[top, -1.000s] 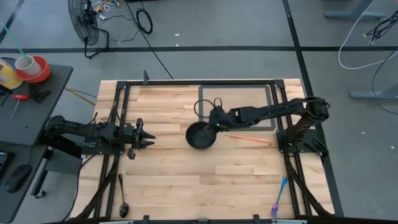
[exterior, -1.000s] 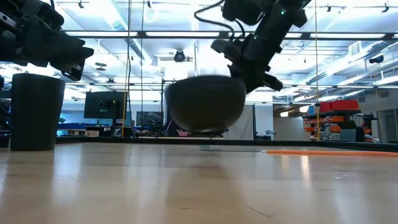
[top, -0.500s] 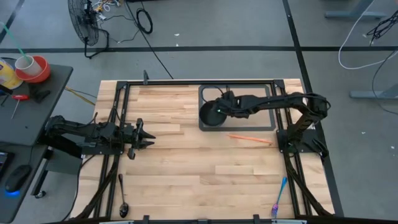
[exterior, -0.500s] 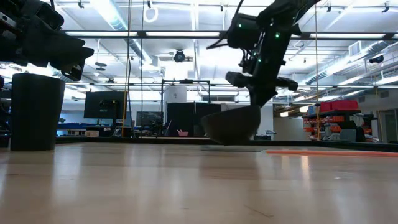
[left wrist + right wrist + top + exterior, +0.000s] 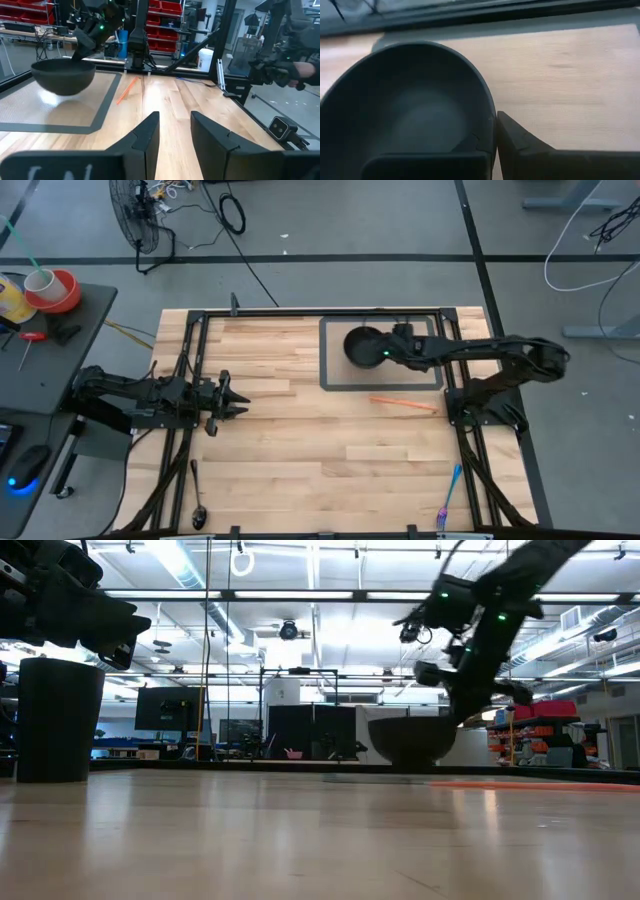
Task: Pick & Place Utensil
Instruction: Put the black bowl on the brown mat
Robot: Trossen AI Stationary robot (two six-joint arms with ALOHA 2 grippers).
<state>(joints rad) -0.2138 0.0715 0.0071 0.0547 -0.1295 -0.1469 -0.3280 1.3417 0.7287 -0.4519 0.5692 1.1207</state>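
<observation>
As seen from above, the right gripper (image 5: 385, 354) pinched the rim of a black bowl (image 5: 362, 345), which sat over the far part of a grey mat (image 5: 330, 375) on the wooden table (image 5: 300, 470). An orange stick (image 5: 403, 402) lay on the wood just beside the mat's near edge. A dark spoon (image 5: 197, 494) lay well apart from the mat at the table's near left corner, and a blue-handled fork (image 5: 450, 494) at the near right corner, neither touched by an arm. The left gripper (image 5: 238, 399) waited near the table's left edge, far from the mat, its fingers a little apart around nothing.

From table height, the bowl (image 5: 412, 739) stood upright, low at the mat, with the right gripper (image 5: 462, 712) clamped on its rim from above. A tall dark cylinder (image 5: 55, 720) stood at the far left, well apart from the bowl.

Through the left wrist camera, the two dark fingers (image 5: 146, 139) stood slightly parted and empty; beyond them the bowl (image 5: 63, 75) was over the mat (image 5: 100, 117), the orange stick (image 5: 126, 89) lying beside the mat's edge.

Through the right wrist camera, one finger (image 5: 520, 140) lay outside the bowl's wall (image 5: 405, 105) and the other inside, squeezing the rim between them.
</observation>
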